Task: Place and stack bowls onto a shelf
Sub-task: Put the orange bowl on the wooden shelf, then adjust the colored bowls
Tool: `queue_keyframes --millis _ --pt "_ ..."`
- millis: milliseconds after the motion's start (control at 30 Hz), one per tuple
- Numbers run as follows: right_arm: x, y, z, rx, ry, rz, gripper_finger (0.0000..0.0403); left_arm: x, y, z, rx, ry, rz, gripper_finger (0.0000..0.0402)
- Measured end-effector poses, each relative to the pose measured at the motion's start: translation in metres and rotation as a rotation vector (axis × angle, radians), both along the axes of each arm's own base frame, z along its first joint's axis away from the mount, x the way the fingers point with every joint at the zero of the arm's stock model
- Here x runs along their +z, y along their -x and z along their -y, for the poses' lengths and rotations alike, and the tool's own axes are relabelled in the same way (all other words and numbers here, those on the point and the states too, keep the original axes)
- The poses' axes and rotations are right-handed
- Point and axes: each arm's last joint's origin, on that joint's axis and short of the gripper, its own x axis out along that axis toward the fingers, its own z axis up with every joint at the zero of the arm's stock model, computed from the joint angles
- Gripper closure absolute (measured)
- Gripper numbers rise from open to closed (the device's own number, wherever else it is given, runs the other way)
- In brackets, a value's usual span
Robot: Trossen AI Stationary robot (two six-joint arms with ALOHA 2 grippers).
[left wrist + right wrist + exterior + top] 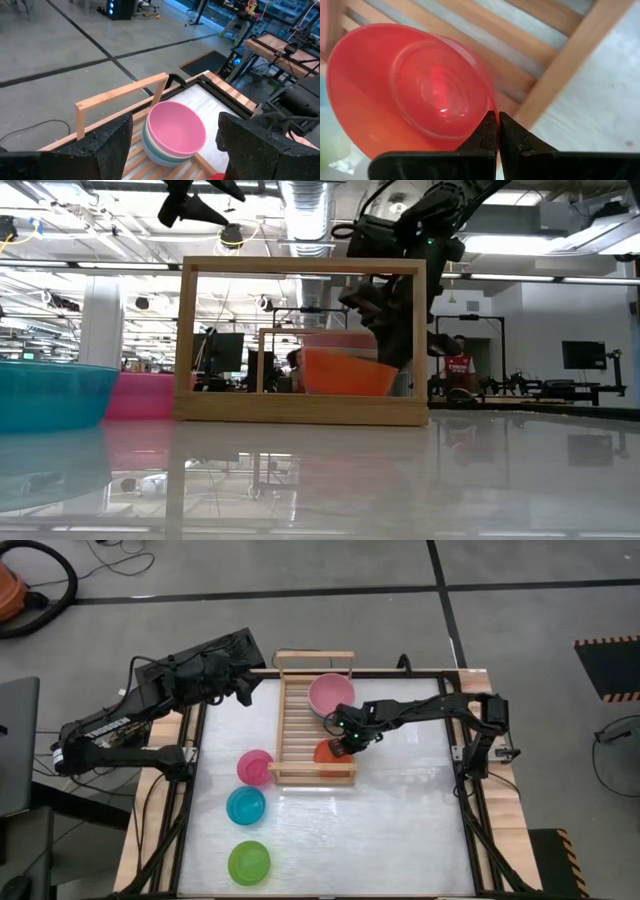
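Right claw (345, 747) is clamped on the orange-red bowl's (326, 752) rim at the shelf's (300, 720) five o'clock corner; left claw (170, 150) is spread apart.

Grey floor (520, 630), black floor lines (300, 592)

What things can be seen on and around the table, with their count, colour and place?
Shelf: one, light wood, far middle of the table.
Large bowls: one stack, pink on top, pale ones beneath, at the shelf's far end.
Orange-red bowl: one, tilted at the shelf's near right corner.
Magenta bowl: one, on the table left of the shelf.
Cyan bowl: one, nearer than the magenta.
Lime green bowl: one, nearest.
Left hand: open, raised beside the shelf's far left end.
Right hand: shut on the orange-red bowl's rim.
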Motion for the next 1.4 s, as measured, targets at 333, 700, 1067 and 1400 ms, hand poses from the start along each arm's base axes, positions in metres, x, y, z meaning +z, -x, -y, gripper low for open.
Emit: queue_keyframes --millis 333,700,1067,1400 --pt "-0.004 0.0 0.0 -0.003 0.015 -0.023 0.038 0.0 0.0 0.0 0.001 -0.001 0.001 0.0123" --pt "-0.004 0.0 0.0 0.019 0.027 -0.026 0.0332 0.0 0.0 0.0 0.0 -0.002 -0.005 0.0123" --pt "-0.004 0.003 0.001 0.063 0.045 -0.04 0.0276 -0.004 -0.001 0.0 -0.018 -0.025 -0.068 0.0123" --pt "0.041 0.019 0.021 0.042 0.076 0.024 0.0206 -0.018 0.004 0.002 -0.02 0.06 -0.198 0.0123"
